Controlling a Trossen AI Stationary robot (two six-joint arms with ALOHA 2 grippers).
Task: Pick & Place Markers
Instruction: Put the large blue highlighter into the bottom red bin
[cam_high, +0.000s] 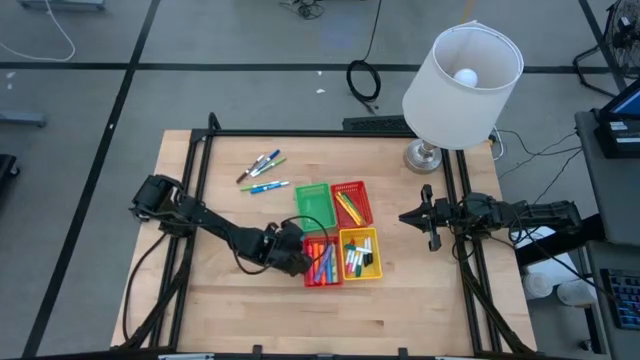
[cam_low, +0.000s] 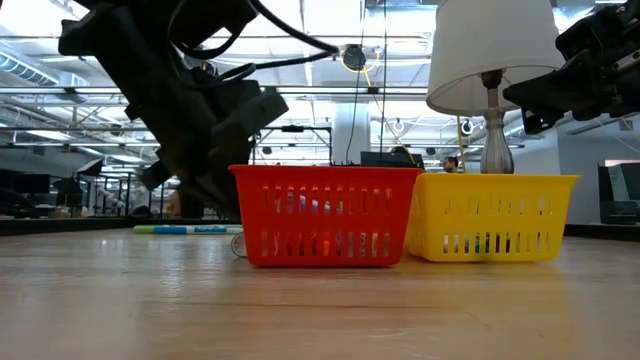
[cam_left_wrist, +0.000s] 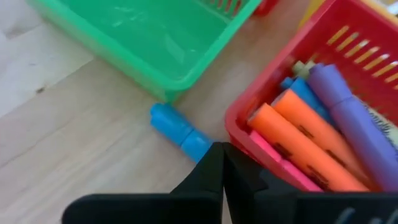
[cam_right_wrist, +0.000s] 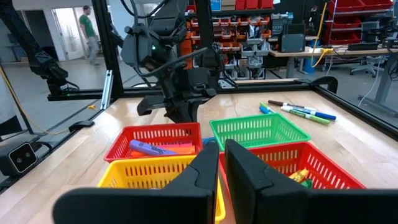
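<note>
Table: stubby blue marker (cam_left_wrist: 179, 131).

blue marker (cam_left_wrist: 179, 132) flat on wood; other markers (cam_high: 262, 170) scattered loose.

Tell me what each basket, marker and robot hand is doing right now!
left gripper: shut on blue marker, which lies on the table.
right gripper: shut, empty, waiting right of the baskets.
green basket: empty.
near red basket: holds markers.
yellow basket: holds markers.
far red basket: holds markers.
loose markers: lying on table.
lamp: upright.
</note>
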